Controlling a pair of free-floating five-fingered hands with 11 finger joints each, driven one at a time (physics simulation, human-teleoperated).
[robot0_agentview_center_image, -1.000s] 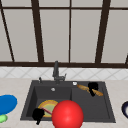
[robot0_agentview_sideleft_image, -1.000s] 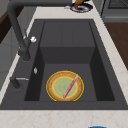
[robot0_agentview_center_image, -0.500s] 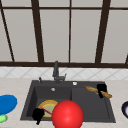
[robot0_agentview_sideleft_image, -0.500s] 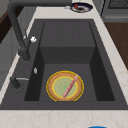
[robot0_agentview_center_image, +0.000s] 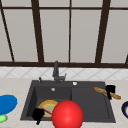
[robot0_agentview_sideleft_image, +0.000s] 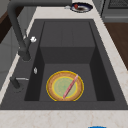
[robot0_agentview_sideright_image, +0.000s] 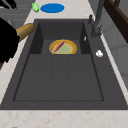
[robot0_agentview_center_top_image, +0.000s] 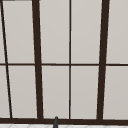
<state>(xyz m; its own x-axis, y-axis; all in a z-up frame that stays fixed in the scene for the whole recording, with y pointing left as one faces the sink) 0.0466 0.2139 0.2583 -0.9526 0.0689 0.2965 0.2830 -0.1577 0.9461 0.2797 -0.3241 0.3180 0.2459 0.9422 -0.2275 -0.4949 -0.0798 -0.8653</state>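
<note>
We see the right hand (robot0_agentview_center_image: 110, 90) at the right edge of the sink (robot0_agentview_center_image: 90, 105), fingers curled round a long brown baguette-like loaf held slanted above the sink's right rim. In the right side view that same hand (robot0_agentview_sideright_image: 7, 42) looms large at the left, with the tan, rounded end of the loaf (robot0_agentview_sideright_image: 25, 30) poking out beyond it toward the sink's deep basin, over the bench (robot0_agentview_sideright_image: 62, 115) edge.

The left hand (robot0_agentview_center_image: 38, 115) hangs at the front left corner of the sink, just beside the yellow plate (robot0_agentview_center_image: 48, 106); we cannot tell whether its fingers are curled or loose.

That plate (robot0_agentview_sideleft_image: 65, 85) sits flat on the floor of the deep basin, a green centre inside an orange-yellow rim, with a pink stick (robot0_agentview_sideleft_image: 70, 86) lying slantwise across it. A big red ball (robot0_agentview_center_image: 67, 114) shows in front of the sink in the front view, covering part of the plate.

The dark faucet (robot0_agentview_center_image: 56, 71) stands at the back edge of the sink, below the window (robot0_agentview_center_top_image: 70, 60). On the left end of the bench lie a blue plate (robot0_agentview_center_image: 7, 103) and a small green thing (robot0_agentview_center_image: 2, 118); at the right end, a dark bowl (robot0_agentview_center_image: 125, 109).
</note>
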